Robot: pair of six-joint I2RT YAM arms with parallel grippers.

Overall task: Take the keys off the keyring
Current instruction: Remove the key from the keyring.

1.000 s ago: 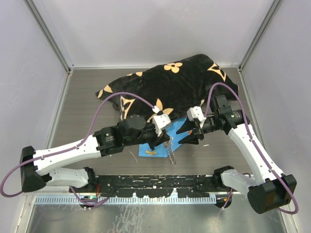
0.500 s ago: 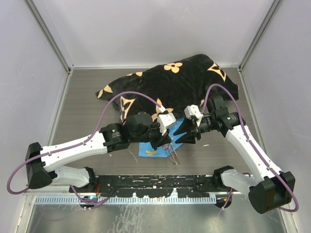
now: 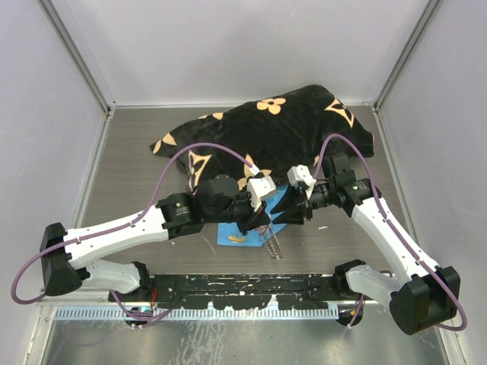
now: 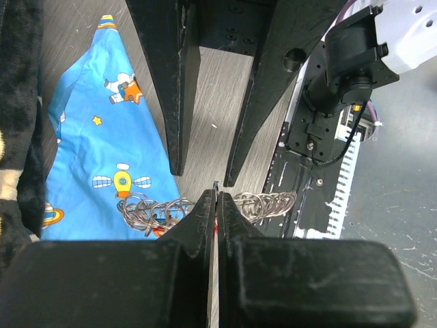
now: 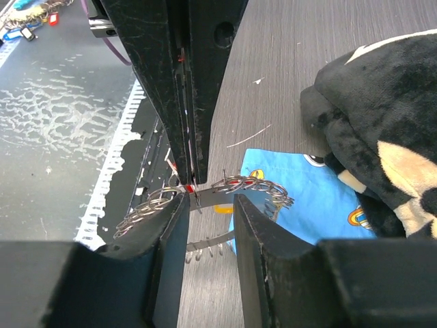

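Note:
The keyring is a long loop of linked silver rings, hanging off the table between my two grippers; it also shows in the top view and the left wrist view. My left gripper is shut on a red-headed key at the ring's middle. My right gripper is open, its jaws either side of the ring just beside the left fingertips. A silver metal piece with prongs hangs below the ring. In the top view the left gripper and the right gripper almost meet.
A blue patterned cloth lies under the grippers and shows in the left wrist view. A black cloth with tan flowers lies bunched behind. The black mounting rail runs along the near edge.
My left gripper has barely moved. My right gripper has moved left, so the two grippers now stand closer together over the keyring.

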